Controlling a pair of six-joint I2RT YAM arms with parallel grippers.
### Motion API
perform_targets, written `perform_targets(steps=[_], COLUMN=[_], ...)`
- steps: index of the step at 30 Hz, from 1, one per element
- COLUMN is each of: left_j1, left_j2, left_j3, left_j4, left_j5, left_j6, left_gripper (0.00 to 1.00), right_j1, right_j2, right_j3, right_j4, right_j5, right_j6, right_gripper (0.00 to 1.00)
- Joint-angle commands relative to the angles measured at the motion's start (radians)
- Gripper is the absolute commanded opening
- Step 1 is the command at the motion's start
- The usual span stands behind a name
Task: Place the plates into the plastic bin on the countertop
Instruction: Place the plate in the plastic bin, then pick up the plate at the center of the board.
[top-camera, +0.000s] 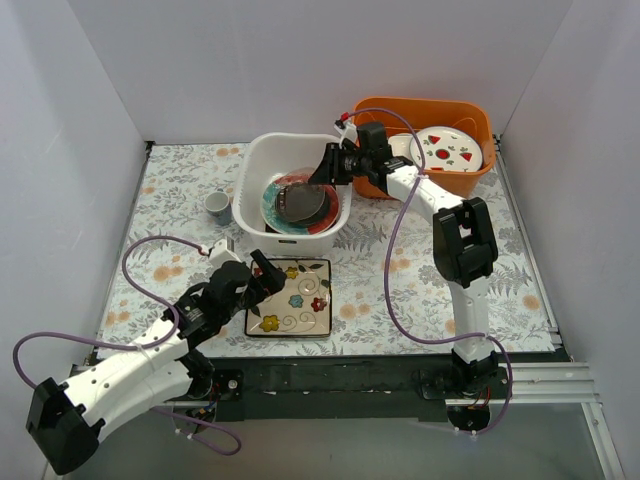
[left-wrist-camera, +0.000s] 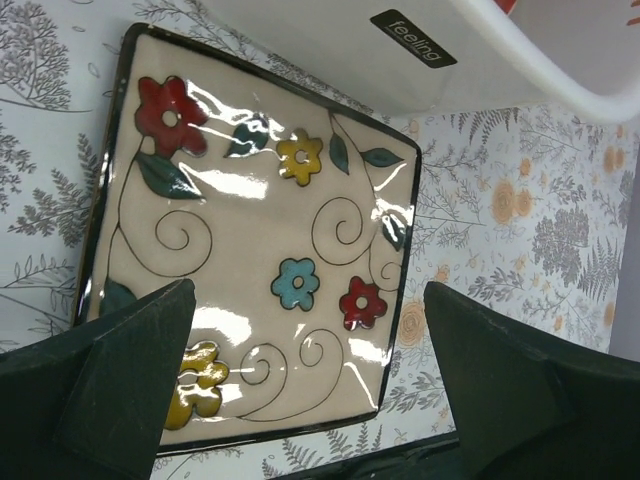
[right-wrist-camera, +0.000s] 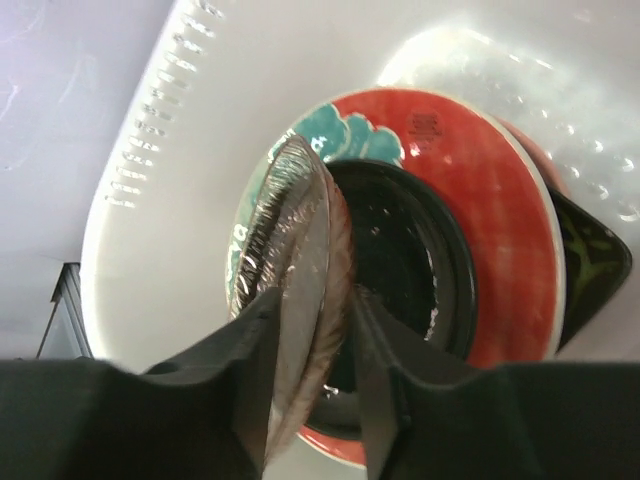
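Hovering spread wide, the left gripper (left-wrist-camera: 305, 330) straddles the white square plate (top-camera: 292, 297), which lies flat just in front of the plastic bin (top-camera: 247, 190), nearest this arm. Over the bin, the right gripper (right-wrist-camera: 310, 320) brackets a dark plate (right-wrist-camera: 295, 230) on edge; gripping or not, I cannot tell. Leaf-printed countertop (top-camera: 180, 200), white walls (top-camera: 250, 60).

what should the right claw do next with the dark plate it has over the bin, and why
Probably open the right claw wider and let go. The dark plate stands on edge between its fingers, already down inside the bin and above the red and teal plate lying there, so it would likely tip flat onto that pile.
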Motion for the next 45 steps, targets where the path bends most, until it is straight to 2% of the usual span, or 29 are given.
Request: perform_targets(steps=[1,7,11,18,30,36,43,45], left_j1=[-0.004,-0.004,-0.004,-0.004,-0.002,-0.002,-0.002,-0.002], left_j2=[-0.054,-0.092,-0.055,0.035,0.011,0.104,0.207,0.207], left_j3=[0.010,-0.015,-0.020,-0.023,-0.069,-0.087,-0.104,-0.112], left_j4=[-0.095,-0.144,-0.156,-0.161,-0.192,-0.143,-0.062,-0.032], left_j5=[-0.070,-0.121,-0.119,-0.125,-0.194,-0.190,-0.188,-0.181], left_j6=[-0.071,-0.106,-0.129,-0.161,-0.218,-0.226,-0.224,-0.191], left_gripper=[0.98,0.98,0.98,0.98,0.98,0.98,0.95,0.92], right_j1=[0.003,0.003,0.003,0.002,-0.009,-0.021,-0.026,-0.026], right_j2=[-0.022,-0.057,-0.083,-0.123,-0.185,-0.240,-0.361,-0.408], right_j3=[-0.018,-0.047,-0.053,-0.078,-0.114,-0.162,-0.280,-0.382], right_j4=[0.020,0.060,0.060,0.069,0.080,0.092,0.133,0.193], right_j5=[0.044,0.040,0.055,0.064,0.107,0.130,0.104,0.077], right_j6=[-0.023,-0.001,-0.010,-0.001,-0.033,-0.040,-0.040,-0.020], right_gripper=[0.46,0.56,0.62,0.64,0.69,0.71,0.72,0.72])
